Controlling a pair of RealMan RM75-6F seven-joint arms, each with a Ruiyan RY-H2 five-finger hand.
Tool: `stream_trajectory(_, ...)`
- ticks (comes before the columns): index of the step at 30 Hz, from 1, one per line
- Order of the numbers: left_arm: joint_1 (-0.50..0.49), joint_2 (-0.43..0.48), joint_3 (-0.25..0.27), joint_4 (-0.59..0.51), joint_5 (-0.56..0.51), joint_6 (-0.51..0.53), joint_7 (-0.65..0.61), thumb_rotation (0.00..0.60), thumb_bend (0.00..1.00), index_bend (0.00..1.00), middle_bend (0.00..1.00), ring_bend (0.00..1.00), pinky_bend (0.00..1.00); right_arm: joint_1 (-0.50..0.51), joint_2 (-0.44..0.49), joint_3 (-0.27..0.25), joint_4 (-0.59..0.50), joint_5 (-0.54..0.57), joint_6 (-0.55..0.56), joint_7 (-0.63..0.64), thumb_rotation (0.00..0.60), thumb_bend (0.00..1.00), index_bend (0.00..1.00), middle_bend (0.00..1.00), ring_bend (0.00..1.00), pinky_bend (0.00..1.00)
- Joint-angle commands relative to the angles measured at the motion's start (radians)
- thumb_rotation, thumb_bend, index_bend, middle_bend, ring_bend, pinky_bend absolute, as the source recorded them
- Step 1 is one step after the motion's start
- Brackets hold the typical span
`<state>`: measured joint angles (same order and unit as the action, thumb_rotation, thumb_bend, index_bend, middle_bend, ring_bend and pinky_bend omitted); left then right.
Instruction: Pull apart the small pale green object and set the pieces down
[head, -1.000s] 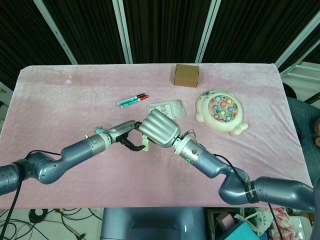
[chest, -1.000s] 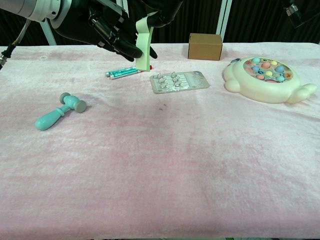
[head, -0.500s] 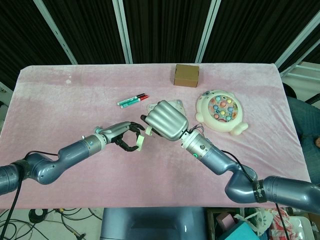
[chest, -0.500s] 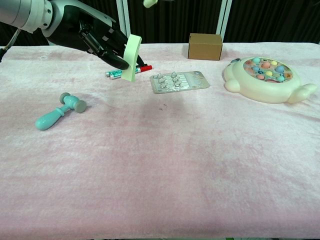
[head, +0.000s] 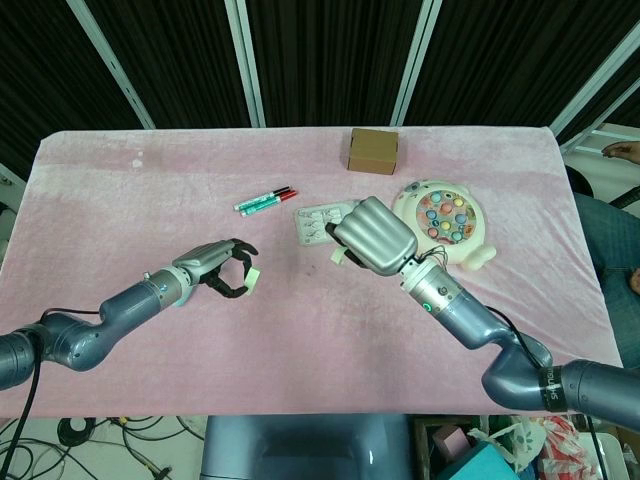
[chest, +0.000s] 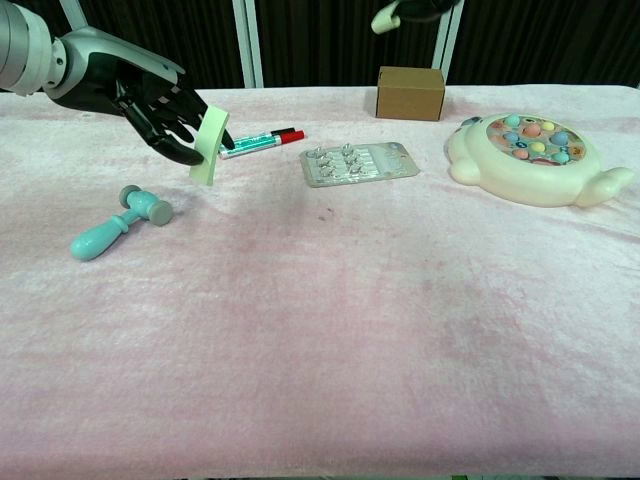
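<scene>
The pale green object is in two pieces. My left hand (head: 222, 268) (chest: 150, 95) grips the larger flat piece (head: 253, 277) (chest: 208, 145), tilted, above the pink cloth at the left. My right hand (head: 375, 235) (chest: 420, 8) holds the small pale green end piece (head: 338, 257) (chest: 383, 20) under its curled fingers, raised above the middle of the table. In the chest view only the right hand's fingertips and the small piece show, at the top edge. A wide gap separates the two hands.
Two markers (head: 265, 201) (chest: 258, 143) and a blister pack (head: 318, 220) (chest: 358, 163) lie between the hands. A cardboard box (head: 373, 150) stands at the back, a fishing toy (head: 445, 222) at the right. A teal toy hammer (chest: 120, 222) lies below the left hand.
The two hands, together on the object a second ago, have drawn apart. The left went left and down with the large piece, the right went right with the small piece.
</scene>
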<state>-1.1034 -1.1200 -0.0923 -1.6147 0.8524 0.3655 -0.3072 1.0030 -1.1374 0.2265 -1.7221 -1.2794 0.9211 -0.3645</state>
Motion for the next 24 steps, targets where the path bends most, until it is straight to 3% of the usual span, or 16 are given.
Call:
stream_trajectory(1,-0.008,-0.034,0.06,0.027,-0.011,0.063,0.086,0.6,0.48,0.6,0.14,0.0,0.0,-0.023,-0.033,-0.049,0.037,0.0,-0.027,0.006,0.6,0.41,0.8,0.76,0.78,0.73)
stream_trajectory(6,-0.045,-0.084,0.142,0.032,-0.096,0.169,0.253,0.6,0.48,0.59,0.14,0.0,0.0,-0.048,-0.123,-0.112,0.115,-0.009,-0.054,0.011,0.6,0.41,0.8,0.76,0.78,0.73)
stream_trajectory(13,-0.067,-0.169,0.191,0.057,-0.218,0.26,0.391,0.6,0.47,0.55,0.12,0.0,0.0,-0.077,-0.234,-0.158,0.198,-0.014,-0.066,0.033,0.6,0.39,0.76,0.74,0.77,0.72)
stream_trajectory(20,-0.093,-0.263,0.225,0.117,-0.316,0.313,0.511,0.6,0.43,0.5,0.09,0.0,0.0,-0.083,-0.301,-0.19,0.239,0.088,-0.151,-0.002,0.6,0.33,0.6,0.68,0.72,0.68)
stream_trajectory(22,-0.103,-0.287,0.232,0.128,-0.337,0.342,0.556,0.6,0.38,0.44,0.08,0.0,0.0,-0.084,-0.316,-0.192,0.244,0.109,-0.152,-0.025,0.6,0.3,0.49,0.64,0.7,0.66)
stream_trajectory(24,-0.111,-0.306,0.24,0.133,-0.358,0.374,0.601,0.6,0.3,0.3,0.06,0.0,0.0,-0.084,-0.325,-0.196,0.246,0.132,-0.153,-0.055,0.6,0.25,0.3,0.54,0.63,0.61)
